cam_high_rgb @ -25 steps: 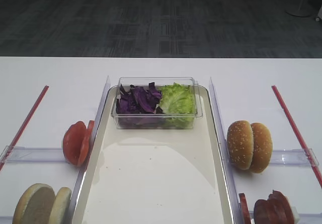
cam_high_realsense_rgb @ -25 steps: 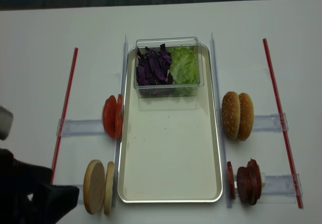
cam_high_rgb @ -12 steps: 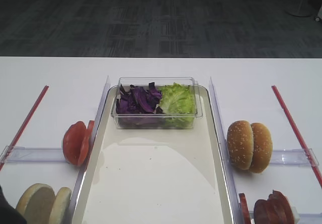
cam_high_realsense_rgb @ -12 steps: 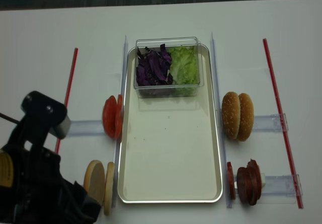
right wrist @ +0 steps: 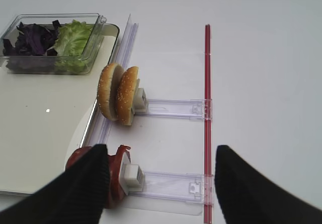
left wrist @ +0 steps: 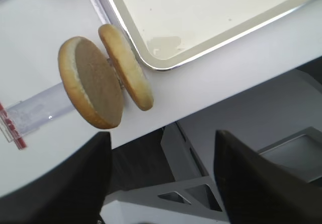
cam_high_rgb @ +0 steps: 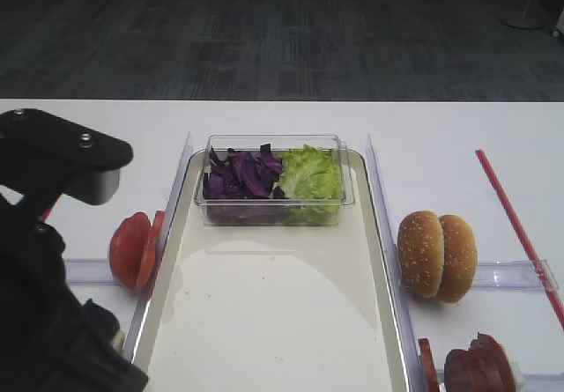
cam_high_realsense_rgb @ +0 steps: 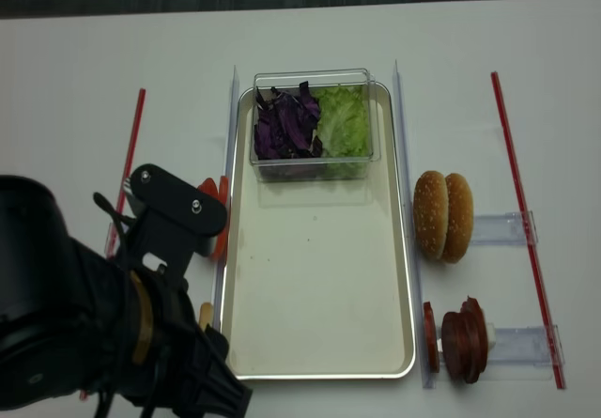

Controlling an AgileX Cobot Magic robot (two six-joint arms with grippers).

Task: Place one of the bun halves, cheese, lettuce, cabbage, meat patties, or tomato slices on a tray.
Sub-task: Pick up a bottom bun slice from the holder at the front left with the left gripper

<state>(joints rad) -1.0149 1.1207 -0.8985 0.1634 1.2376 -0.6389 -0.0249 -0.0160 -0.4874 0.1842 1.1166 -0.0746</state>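
Since a second ago my left arm has swung in, now mostly hiding the pale bun halves in both high views. Tray: long, glossy cream, silvery rim, bare save a clear tub holding purple cabbage shreds and ruffled lettuce. Tomato slices: upright, left of tray. Left wrist view alone clearly shows the pale round halves on edge, beside the tray corner, with the left gripper spread, unladen. Right gripper: spread likewise.
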